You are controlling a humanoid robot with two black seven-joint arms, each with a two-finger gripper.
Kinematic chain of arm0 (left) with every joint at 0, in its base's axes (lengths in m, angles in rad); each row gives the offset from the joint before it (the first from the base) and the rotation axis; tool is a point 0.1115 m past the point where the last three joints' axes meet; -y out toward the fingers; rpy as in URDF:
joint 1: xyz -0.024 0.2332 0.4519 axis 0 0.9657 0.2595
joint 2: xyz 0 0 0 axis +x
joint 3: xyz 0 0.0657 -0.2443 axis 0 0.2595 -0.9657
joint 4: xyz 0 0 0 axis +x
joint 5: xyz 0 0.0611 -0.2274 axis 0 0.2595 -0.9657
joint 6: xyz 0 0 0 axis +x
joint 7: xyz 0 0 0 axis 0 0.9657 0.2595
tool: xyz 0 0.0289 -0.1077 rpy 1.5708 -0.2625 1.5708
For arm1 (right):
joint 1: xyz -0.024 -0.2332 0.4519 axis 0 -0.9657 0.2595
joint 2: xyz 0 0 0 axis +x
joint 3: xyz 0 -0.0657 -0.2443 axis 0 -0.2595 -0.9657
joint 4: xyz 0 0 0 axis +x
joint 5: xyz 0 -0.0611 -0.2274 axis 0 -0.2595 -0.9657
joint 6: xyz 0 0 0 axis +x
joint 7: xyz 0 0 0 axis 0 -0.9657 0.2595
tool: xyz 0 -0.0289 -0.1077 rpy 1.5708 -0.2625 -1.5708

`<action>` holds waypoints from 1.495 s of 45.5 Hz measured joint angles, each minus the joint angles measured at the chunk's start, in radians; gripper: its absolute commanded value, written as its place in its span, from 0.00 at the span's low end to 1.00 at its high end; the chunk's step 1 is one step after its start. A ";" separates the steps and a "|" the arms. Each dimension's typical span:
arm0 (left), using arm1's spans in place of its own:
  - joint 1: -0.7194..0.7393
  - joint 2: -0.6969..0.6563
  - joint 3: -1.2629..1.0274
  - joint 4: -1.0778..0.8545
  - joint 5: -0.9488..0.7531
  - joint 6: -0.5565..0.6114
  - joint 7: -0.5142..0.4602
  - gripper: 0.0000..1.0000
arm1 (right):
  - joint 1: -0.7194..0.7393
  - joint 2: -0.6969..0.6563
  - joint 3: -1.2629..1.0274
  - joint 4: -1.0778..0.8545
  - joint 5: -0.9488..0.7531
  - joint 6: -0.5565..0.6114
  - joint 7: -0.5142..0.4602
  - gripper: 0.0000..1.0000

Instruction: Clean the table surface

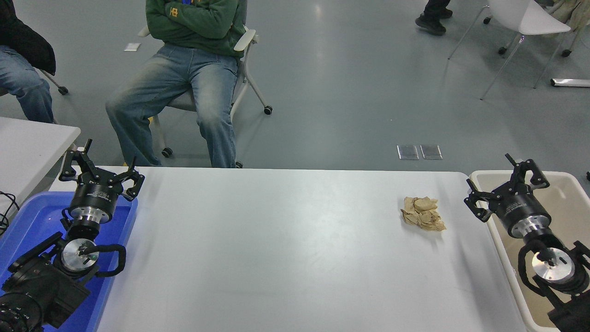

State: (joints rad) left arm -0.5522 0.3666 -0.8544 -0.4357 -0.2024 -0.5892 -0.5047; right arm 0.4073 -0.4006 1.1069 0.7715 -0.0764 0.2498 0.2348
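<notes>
The table surface point(286, 249) is a wide white top filling the lower half of the head view. A crumpled wad of brown paper point(422, 213) lies on it toward the right. My right gripper point(502, 184) hovers open over the table's right edge, a short way right of the wad and touching nothing. My left gripper point(99, 168) stays parked at the lower left, open and empty, above the blue tray.
A beige bin point(567, 216) stands against the table's right end, under my right arm. A blue tray point(32, 216) sits at the left edge. A smaller white table point(27, 143) is at far left. A person in jeans point(184, 87) sits on a chair beyond the far edge.
</notes>
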 measured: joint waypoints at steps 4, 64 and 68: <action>0.000 0.000 0.000 0.000 0.000 0.000 0.000 1.00 | 0.012 0.002 -0.002 0.000 -0.002 0.001 0.000 1.00; 0.000 0.000 0.000 0.000 0.000 0.000 0.000 1.00 | 0.254 -0.109 -0.619 0.146 -0.894 -0.299 0.016 1.00; 0.000 0.000 0.000 0.000 0.000 0.000 0.000 1.00 | 0.295 -0.123 -0.704 0.153 -0.943 -0.334 0.030 1.00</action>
State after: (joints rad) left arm -0.5522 0.3666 -0.8544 -0.4357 -0.2024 -0.5891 -0.5047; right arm 0.7020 -0.5238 0.4029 0.9250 -1.0192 -0.0840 0.2644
